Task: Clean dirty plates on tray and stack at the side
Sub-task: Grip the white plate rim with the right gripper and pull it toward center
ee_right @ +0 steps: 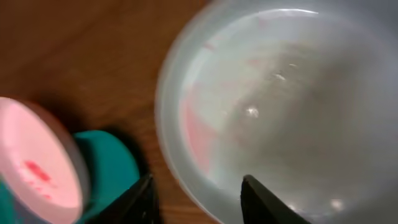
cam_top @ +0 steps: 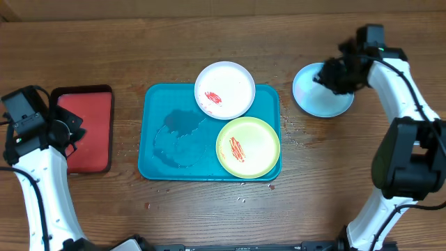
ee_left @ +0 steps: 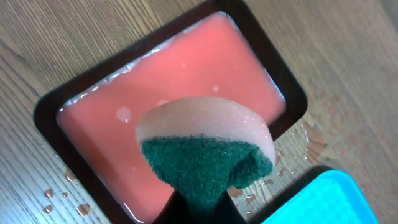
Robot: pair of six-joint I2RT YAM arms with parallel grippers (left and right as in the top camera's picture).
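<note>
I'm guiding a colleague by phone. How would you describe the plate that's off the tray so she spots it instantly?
Find the big teal tray mid-table, then look right of its top right corner, seen from overhead. The light blue plate lies there on bare wood; the white plate and yellow-green plate sit on the tray.

The overhead view is bright, even and sharp, lit from above; shadows on the desk (cam_top: 209, 216) are soft and short; a wet patch on the tray (cam_top: 157, 104) gives a dull sheen; the left wrist view is clear, with pale glare on the liquid in the red tray (ee_left: 297, 99); the right wrist view is dim and heavily blurred, the light blue plate (ee_right: 292, 106) out of focus with small highlights
</note>
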